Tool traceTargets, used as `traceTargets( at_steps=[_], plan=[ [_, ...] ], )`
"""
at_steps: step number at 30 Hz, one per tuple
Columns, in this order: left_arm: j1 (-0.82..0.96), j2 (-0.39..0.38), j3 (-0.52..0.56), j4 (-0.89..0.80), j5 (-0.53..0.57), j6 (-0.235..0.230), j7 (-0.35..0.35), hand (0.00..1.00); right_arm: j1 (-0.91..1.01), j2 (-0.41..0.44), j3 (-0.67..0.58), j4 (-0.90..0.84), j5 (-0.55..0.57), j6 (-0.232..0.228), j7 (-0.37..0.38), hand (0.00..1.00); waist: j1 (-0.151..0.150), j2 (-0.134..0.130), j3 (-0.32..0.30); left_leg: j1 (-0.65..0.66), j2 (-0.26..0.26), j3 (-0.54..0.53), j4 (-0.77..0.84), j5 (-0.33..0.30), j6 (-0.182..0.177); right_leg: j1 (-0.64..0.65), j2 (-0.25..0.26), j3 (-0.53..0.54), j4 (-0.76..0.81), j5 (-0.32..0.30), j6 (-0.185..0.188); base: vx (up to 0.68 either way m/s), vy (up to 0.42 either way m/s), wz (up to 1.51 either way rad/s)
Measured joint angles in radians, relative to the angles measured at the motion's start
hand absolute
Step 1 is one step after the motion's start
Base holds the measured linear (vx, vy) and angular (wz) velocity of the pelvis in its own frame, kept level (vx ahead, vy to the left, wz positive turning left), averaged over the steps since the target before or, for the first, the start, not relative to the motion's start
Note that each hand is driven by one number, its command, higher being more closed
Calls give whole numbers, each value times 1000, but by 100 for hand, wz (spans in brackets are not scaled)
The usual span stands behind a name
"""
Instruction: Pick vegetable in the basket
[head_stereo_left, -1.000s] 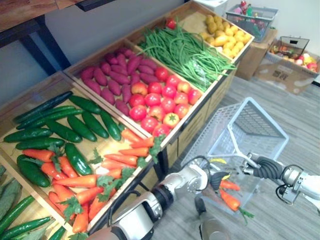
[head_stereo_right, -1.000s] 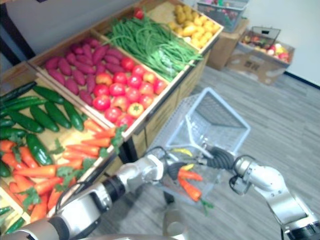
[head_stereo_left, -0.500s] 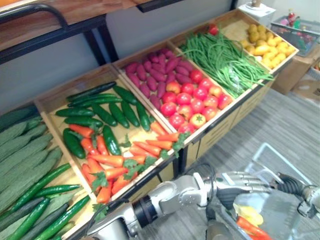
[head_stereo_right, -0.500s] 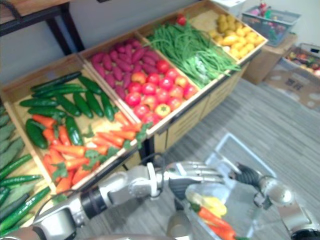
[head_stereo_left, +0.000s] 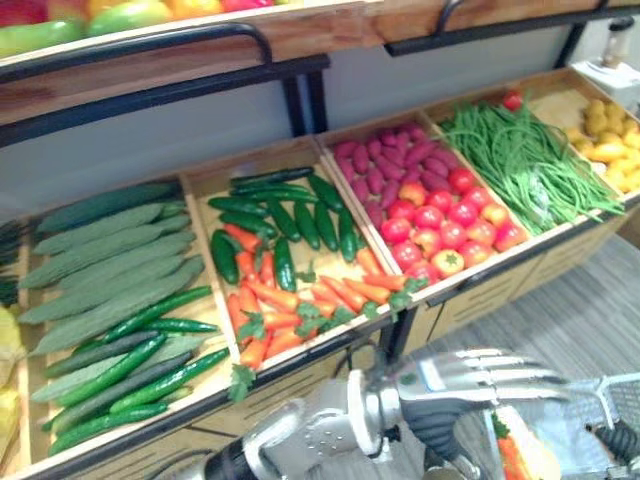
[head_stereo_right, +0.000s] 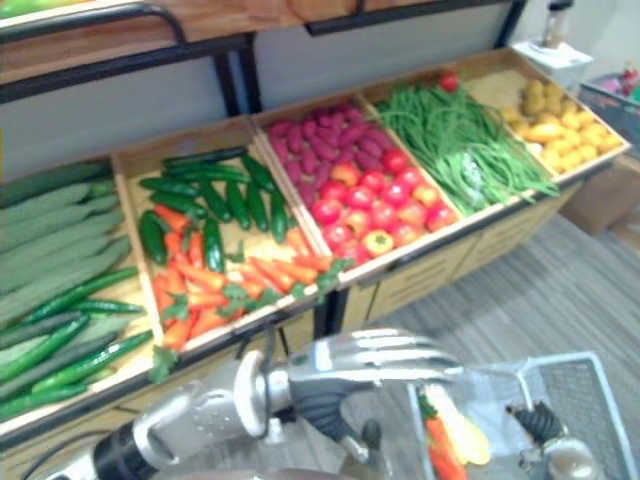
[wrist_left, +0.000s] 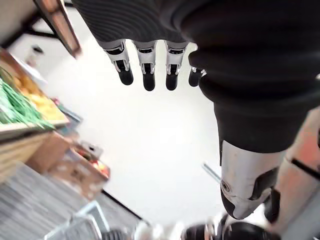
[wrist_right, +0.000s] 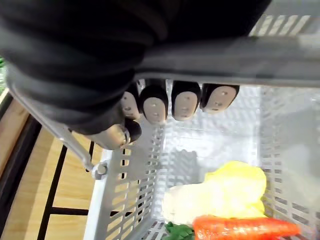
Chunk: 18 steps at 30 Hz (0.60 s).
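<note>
Carrot (head_stereo_right: 438, 447) lies in basket (head_stereo_right: 585, 400), leaves toward stand (head_stereo_right: 400, 290); left hand (head_stereo_right: 365, 358) spread, empty; right hand (wrist_right: 155, 102) grips handle (wrist_right: 280, 62).

Pale grey mesh basket (wrist_right: 125, 200), orange carrot (wrist_right: 245, 227) and yellow vegetable (wrist_right: 235, 192) inside

I'm looking down on the bench (head_stereo_left: 470, 293), a sloped wooden stand split into bins. At my left, pale gourds (head_stereo_left: 110, 260) lie behind slim cucumbers (head_stereo_left: 130, 372). The next bin has dark cucumbers (head_stereo_left: 290, 212) at the back and carrots (head_stereo_left: 300, 305) in front. Then come purple sweet potatoes (head_stereo_left: 390, 165) behind tomatoes (head_stereo_left: 445, 215), then a heap of beans (head_stereo_left: 530, 165). The far right bin holds yellow produce (head_stereo_left: 605, 130) I can't name. A shelf (head_stereo_left: 200, 42) above carries fruit (head_stereo_left: 120, 15).
</note>
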Motion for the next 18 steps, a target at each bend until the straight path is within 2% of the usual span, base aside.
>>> traceTargets(
  at_steps=[1,4,5,6,7,9,13,15,18],
  plan=[
    [26,2,32,-9,-14,0,8,0,-6,18,-19,27,0,0,-13,100,8,0,-1,1,-2,-7,-14,11,-1,1,1,-8,0,-3,-1,-19,-31,44],
    [157,2,245,-58,-68,5,52,0,-34,91,-94,154,-1,9,-81,100,40,1,-2,0,-8,-55,-79,68,2,12,8,-59,0,-7,-5,-13,-37,42],
    [178,-1,285,-63,-75,8,65,0,-39,98,-103,171,-1,13,-104,100,44,1,-2,1,-9,-63,-88,75,2,16,8,-69,-1,-7,-5,-13,-24,46],
    [228,-12,385,-69,-74,12,98,0,-42,107,-114,188,-9,24,-126,100,53,-1,-4,-2,-11,-82,-103,86,5,23,8,-88,-2,-8,-5,-11,-12,30],
    [236,-14,403,-69,-74,13,103,0,-41,111,-116,190,-12,28,-128,100,57,-2,-5,-3,-11,-84,-104,88,5,23,8,-90,-2,-9,-5,-9,-14,26],
    [290,-35,537,-69,-73,30,149,0,-40,144,-118,221,-39,34,-159,100,78,-15,-14,-9,-11,-109,-120,102,5,32,10,-114,-4,-12,-4,-3,-20,28],
    [374,-145,769,-63,-52,50,249,0,-9,204,-133,236,-35,40,-195,100,96,-34,-39,-27,-9,-161,-125,113,10,53,11,-165,-5,-23,-5,18,-19,38],
    [377,-220,904,6,-49,56,303,0,-5,221,-148,252,-35,40,-203,100,105,-45,-47,-43,-9,-194,-125,121,10,62,10,-197,-4,-29,-7,17,-16,44],
    [374,-279,1063,145,-22,103,379,0,0,239,-159,257,-35,40,-220,100,122,-52,-51,-58,-8,-226,-126,128,11,72,10,-230,-3,-35,-7,13,-14,35]
  ],
)
